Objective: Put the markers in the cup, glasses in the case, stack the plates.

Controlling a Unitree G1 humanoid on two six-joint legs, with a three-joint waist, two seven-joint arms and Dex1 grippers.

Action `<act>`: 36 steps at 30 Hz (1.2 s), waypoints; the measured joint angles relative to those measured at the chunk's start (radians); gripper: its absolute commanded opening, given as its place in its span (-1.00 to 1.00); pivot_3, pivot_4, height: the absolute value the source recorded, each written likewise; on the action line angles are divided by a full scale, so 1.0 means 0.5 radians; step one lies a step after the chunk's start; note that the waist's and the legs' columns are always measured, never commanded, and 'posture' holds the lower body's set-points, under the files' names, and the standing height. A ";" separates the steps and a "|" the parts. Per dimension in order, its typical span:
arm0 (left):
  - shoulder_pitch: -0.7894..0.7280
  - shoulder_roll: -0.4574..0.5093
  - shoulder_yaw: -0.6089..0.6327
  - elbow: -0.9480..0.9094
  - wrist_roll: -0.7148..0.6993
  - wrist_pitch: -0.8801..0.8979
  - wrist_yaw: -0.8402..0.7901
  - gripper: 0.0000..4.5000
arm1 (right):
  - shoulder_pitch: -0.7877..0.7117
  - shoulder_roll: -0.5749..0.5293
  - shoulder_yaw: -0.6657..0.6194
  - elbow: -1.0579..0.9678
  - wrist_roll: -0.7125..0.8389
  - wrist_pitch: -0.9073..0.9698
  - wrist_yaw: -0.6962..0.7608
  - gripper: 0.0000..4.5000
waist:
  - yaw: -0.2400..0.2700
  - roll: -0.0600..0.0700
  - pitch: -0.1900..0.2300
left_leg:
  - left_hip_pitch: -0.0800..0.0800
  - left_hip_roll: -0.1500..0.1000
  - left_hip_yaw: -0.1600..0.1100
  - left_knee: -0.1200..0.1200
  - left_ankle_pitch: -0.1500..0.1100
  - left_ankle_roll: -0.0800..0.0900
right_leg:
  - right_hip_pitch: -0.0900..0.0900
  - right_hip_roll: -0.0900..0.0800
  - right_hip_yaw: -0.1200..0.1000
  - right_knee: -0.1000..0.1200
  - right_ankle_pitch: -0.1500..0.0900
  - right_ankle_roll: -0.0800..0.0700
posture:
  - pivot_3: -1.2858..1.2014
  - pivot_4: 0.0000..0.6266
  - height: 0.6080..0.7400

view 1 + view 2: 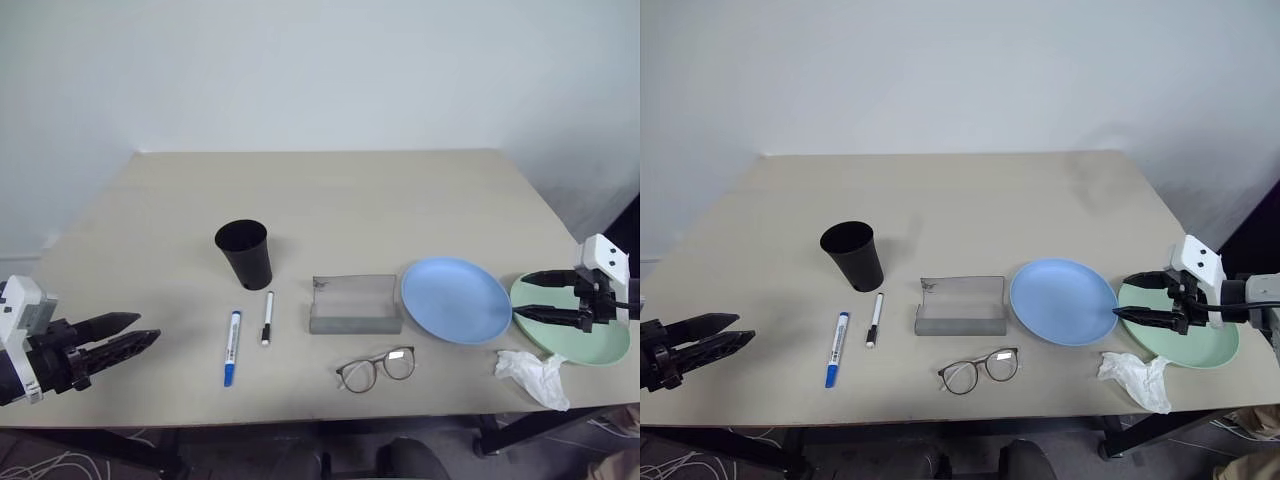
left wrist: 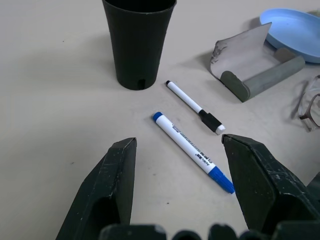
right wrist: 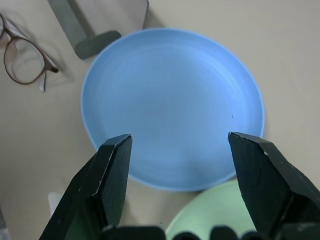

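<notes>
On the tan table stand a black cup, a blue-capped marker and a thinner black-capped marker just in front of it. The grey case lies open in the middle, the glasses in front of it. A light blue plate lies right of the case, a mint green plate beside it. My left gripper is open at the table's left front edge, pointing toward the markers. My right gripper is open above the green plate's left rim, facing the blue plate.
A crumpled white tissue lies at the front edge near the green plate. The table's back half is bare. A pale wall rises behind the table.
</notes>
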 measured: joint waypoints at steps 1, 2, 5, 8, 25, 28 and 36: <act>-0.018 -0.003 -0.020 0.002 0.000 -0.005 0.001 0.27 | 0.017 -0.011 -0.002 -0.001 -0.013 -0.003 -0.008 0.48 | 0.000 -0.001 0.000 | 0.000 0.000 0.000 0.000 0.000 0.000 | 0.000 0.000 0.000 0.000 0.000 0.000 | 0.03 -1.00 0.98; -0.035 -0.003 -0.043 0.003 0.001 -0.014 0.004 0.27 | 0.049 -0.032 -0.004 0.000 -0.030 -0.009 -0.024 0.48 | 0.000 -0.001 0.000 | 0.000 0.000 0.000 0.000 0.000 0.000 | 0.000 0.000 0.000 0.000 0.000 0.000 | 0.03 -1.00 0.98; -0.060 -0.012 -0.091 0.010 0.001 -0.038 0.016 0.27 | 0.108 -0.046 -0.011 0.001 -0.043 -0.006 -0.061 0.48 | 0.000 -0.001 0.000 | 0.000 0.000 0.000 0.000 0.000 0.000 | 0.000 0.000 0.000 0.000 0.000 0.001 | 0.03 -1.00 0.98; -0.133 -0.014 -0.135 0.017 0.000 -0.049 0.028 0.27 | 0.185 -0.050 -0.017 -0.010 -0.089 0.008 -0.126 0.48 | 0.000 -0.001 0.000 | 0.000 0.000 0.001 0.000 0.000 0.000 | 0.000 0.001 0.000 0.000 0.000 0.001 | 0.03 -1.00 0.98; -0.272 -0.013 -0.255 0.090 0.008 -0.090 0.066 0.27 | 0.391 0.121 0.052 -0.222 -0.244 0.302 -0.562 0.48 | -0.001 -0.003 0.000 | 0.001 0.000 0.003 0.001 0.000 0.001 | 0.001 0.002 0.000 0.000 0.000 0.001 | 0.03 -1.00 0.98; -0.272 -0.013 -0.256 0.093 0.008 -0.092 0.077 0.29 | 0.389 0.141 0.077 -0.220 -0.266 0.306 -0.600 0.30 | -0.001 -0.003 0.000 | 0.000 0.000 0.003 0.001 0.000 0.001 | 0.001 0.002 0.000 0.000 0.000 0.001 | 0.03 -1.00 0.98; -0.264 -0.014 -0.259 0.094 0.010 -0.113 0.097 0.29 | 0.347 0.166 0.154 -0.201 -0.304 0.348 -0.665 -0.83 | -0.001 -0.004 0.000 | 0.000 0.000 0.002 0.001 0.000 0.001 | 0.001 0.003 0.000 0.000 0.001 0.001 | 0.03 -1.00 0.98</act>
